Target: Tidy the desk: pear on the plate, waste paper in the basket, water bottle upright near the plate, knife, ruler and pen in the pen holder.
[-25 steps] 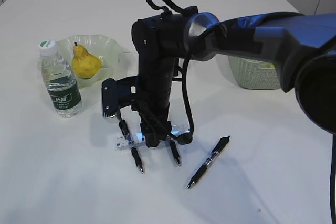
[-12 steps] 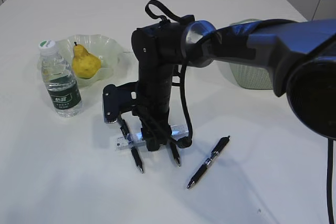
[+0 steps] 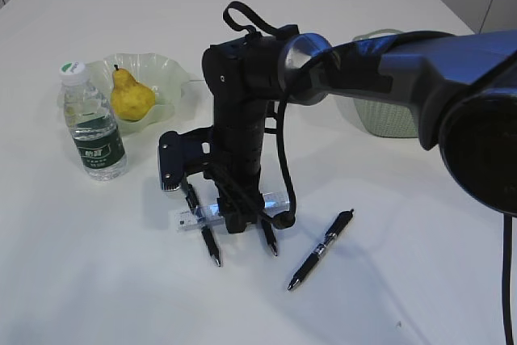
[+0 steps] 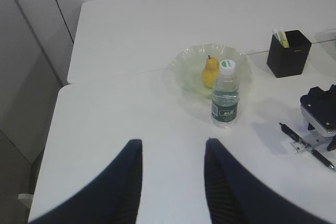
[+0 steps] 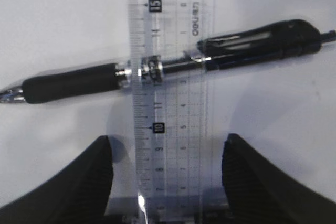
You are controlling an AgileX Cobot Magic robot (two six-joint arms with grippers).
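A clear ruler (image 5: pixel 170 103) lies flat on the desk (image 3: pixel 97 280), with a black pen (image 5: pixel 157 72) lying crosswise under it. My right gripper (image 5: pixel 168 137) points straight down over the ruler (image 3: pixel 275 198), open, a finger on each side and a gap at both edges. The left gripper (image 4: pixel 173 141) hovers open and empty above bare desk. The pear (image 3: pixel 131 96) sits on the green plate (image 3: pixel 166 70), with the water bottle (image 3: pixel 92 123) upright beside it. The black pen holder (image 4: pixel 288 53) holds pale sticks. The basket (image 3: pixel 388 119) is behind the right arm. Knife and waste paper are out of view.
Two more black pens lie on the desk: one (image 3: pixel 203 236) crossing the ruler's left end, one (image 3: pixel 321 250) apart to the right. The right arm's dark bulk and cable (image 3: pixel 283 167) stand over the middle of the desk.
The right arm's wrist has shifted slightly and settled a little lower over the ruler. Its jaws stay equally wide. Ruler, pens, bottle and pear have not moved.
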